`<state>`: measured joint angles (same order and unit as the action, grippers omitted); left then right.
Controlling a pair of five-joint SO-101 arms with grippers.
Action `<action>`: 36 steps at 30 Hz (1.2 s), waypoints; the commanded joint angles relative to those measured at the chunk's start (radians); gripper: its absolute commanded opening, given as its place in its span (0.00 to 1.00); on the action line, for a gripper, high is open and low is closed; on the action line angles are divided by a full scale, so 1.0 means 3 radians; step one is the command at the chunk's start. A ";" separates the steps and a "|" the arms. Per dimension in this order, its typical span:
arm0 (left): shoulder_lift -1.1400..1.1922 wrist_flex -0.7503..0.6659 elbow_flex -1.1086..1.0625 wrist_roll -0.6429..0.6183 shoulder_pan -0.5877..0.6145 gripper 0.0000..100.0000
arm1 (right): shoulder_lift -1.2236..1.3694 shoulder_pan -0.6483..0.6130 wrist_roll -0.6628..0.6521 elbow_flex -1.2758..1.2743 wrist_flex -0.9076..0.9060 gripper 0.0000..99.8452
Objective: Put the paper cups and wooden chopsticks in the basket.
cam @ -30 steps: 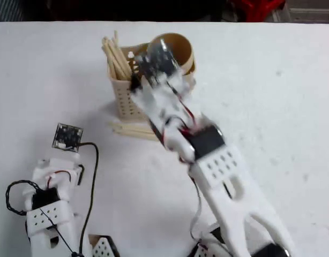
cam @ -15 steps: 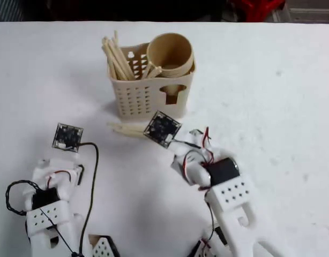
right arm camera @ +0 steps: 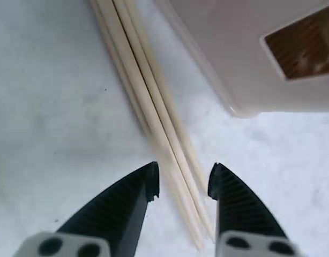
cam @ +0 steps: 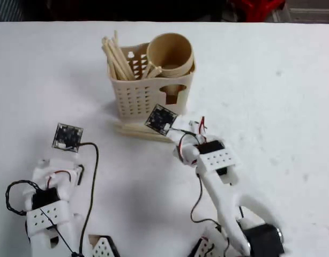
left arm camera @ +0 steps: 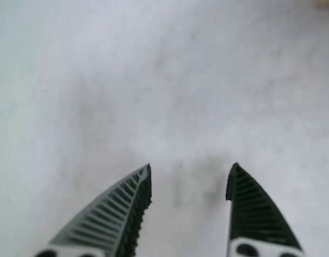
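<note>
At the near left of the table (cam: 271, 80) the left arm (cam: 46, 203) sits folded low, and the left gripper (left arm camera: 188, 170) hangs over bare tabletop with its fingers spread and nothing between them. Farther back, toward the middle, stands the basket (cam: 137, 99), upright. A bundle of chopsticks (cam: 113, 56) leans in its left side with the ends sticking out above the rim, and the stacked paper cups (cam: 170, 53) lie tilted in its right side. Just in front of the basket, a few loose chopsticks (cam: 133, 131) lie flat on the table, side by side. To the right of them the right arm (cam: 218, 166) is stretched toward the basket. The right gripper (right arm camera: 183, 174) is low over the loose chopsticks (right arm camera: 148, 107), its fingers apart, one on each side of the bundle near its end, not closed on it.
</note>
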<state>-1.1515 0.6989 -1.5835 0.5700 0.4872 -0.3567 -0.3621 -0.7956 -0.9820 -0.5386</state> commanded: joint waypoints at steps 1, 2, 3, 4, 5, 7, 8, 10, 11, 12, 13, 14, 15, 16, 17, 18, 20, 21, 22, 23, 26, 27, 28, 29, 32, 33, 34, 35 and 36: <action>-0.0049 -0.0041 0.0015 0.0041 -0.0043 0.24 | 0.0243 -0.0003 -0.0061 0.0020 0.0468 0.16; -0.0049 -0.0041 0.0015 0.0041 -0.0043 0.24 | 0.0309 -0.0003 -0.0061 0.0020 0.0555 0.16; -0.0049 -0.0041 0.0015 0.0041 -0.0043 0.24 | 0.0371 -0.0003 -0.0061 0.0020 0.0611 0.16; -0.0049 -0.0041 0.0015 0.0041 -0.0043 0.24 | 0.0437 -0.0003 -0.0061 0.0020 0.0652 0.16; -0.0049 -0.0041 0.0015 0.0041 -0.0043 0.24 | 0.0499 -0.0003 -0.0061 0.0020 0.0662 0.16; -0.0049 -0.0041 0.0015 0.0041 -0.0043 0.24 | 0.0596 -0.0028 -0.0061 0.0020 0.0652 0.16; -0.0049 -0.0041 0.0015 0.0041 -0.0043 0.24 | 0.0632 -0.0054 -0.0066 0.0020 0.0637 0.16; -0.0049 -0.0041 0.0015 0.0041 -0.0043 0.24 | 0.0673 -0.0095 -0.0066 0.0010 0.0632 0.16; -0.0049 -0.0041 0.0015 0.0041 -0.0043 0.24 | 0.0683 -0.0100 -0.0066 0.0010 0.0627 0.16; -0.0049 -0.0041 0.0015 0.0041 -0.0043 0.24 | 0.0678 -0.0100 -0.0066 0.0015 0.0591 0.16; -0.0049 -0.0041 0.0015 0.0041 -0.0043 0.24 | 0.0678 -0.0100 -0.0066 0.0026 0.0524 0.16; -0.0049 -0.0041 0.0015 0.0041 -0.0043 0.24 | 0.0678 -0.0120 -0.0102 0.0026 0.0463 0.16; -0.0049 -0.0041 0.0015 0.0041 -0.0043 0.24 | 0.0678 -0.0146 -0.0179 0.0036 0.0396 0.16; -0.0049 -0.0041 0.0015 0.0041 -0.0043 0.24 | 0.0678 -0.0151 -0.0271 0.0056 0.0304 0.16; -0.0049 -0.0041 0.0015 0.0041 -0.0043 0.24 | 0.0673 -0.0166 -0.0338 0.0061 0.0207 0.16; -0.0049 -0.0041 0.0015 0.0041 -0.0043 0.24 | 0.0657 -0.0192 -0.0394 0.0061 0.0125 0.16; -0.0049 -0.0041 0.0015 0.0041 -0.0043 0.24 | 0.0570 -0.0228 -0.0425 0.0051 -0.0033 0.16; -0.0049 -0.0041 0.0015 0.0041 -0.0043 0.24 | 0.0519 -0.0258 -0.0425 0.0046 -0.0130 0.16; -0.0049 -0.0041 0.0015 0.0041 -0.0043 0.24 | 0.0468 -0.0294 -0.0425 0.0046 -0.0238 0.16; -0.0049 -0.0041 0.0015 0.0041 -0.0043 0.24 | 0.0407 -0.0330 -0.0430 0.0046 -0.0355 0.16; -0.0049 -0.0041 0.0015 0.0041 -0.0043 0.24 | 0.0197 -0.0463 -0.0414 0.0041 -0.0708 0.16; -0.0049 -0.0041 0.0015 0.0041 -0.0043 0.24 | 0.0115 -0.0509 -0.0409 0.0041 -0.0831 0.16; -0.0049 -0.0041 0.0015 0.0041 -0.0043 0.24 | 0.0028 -0.0545 -0.0409 0.0041 -0.0939 0.16; -0.0049 -0.0041 0.0015 0.0041 -0.0043 0.24 | -0.0069 -0.0575 -0.0409 0.0041 -0.1020 0.16; -0.0049 -0.0041 0.0015 0.0041 -0.0043 0.24 | -0.0361 -0.0550 -0.0404 0.0056 -0.1066 0.16; -0.0049 -0.0041 0.0015 0.0041 -0.0043 0.24 | -0.0463 -0.0509 -0.0394 0.0061 -0.1061 0.16; -0.0049 -0.0041 0.0015 0.0041 -0.0043 0.24 | -0.0560 -0.0473 -0.0322 0.0077 -0.1046 0.16; -0.0049 -0.0041 0.0015 0.0041 -0.0043 0.24 | -0.0632 -0.0448 -0.0205 0.0113 -0.1005 0.16; -0.0049 -0.0041 0.0015 0.0041 -0.0043 0.24 | -0.0698 -0.0407 -0.0077 0.0143 -0.0964 0.16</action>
<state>-1.1515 0.6989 -1.5835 0.5700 0.4872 -0.4595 -0.5186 -0.9060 -0.9805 -0.8470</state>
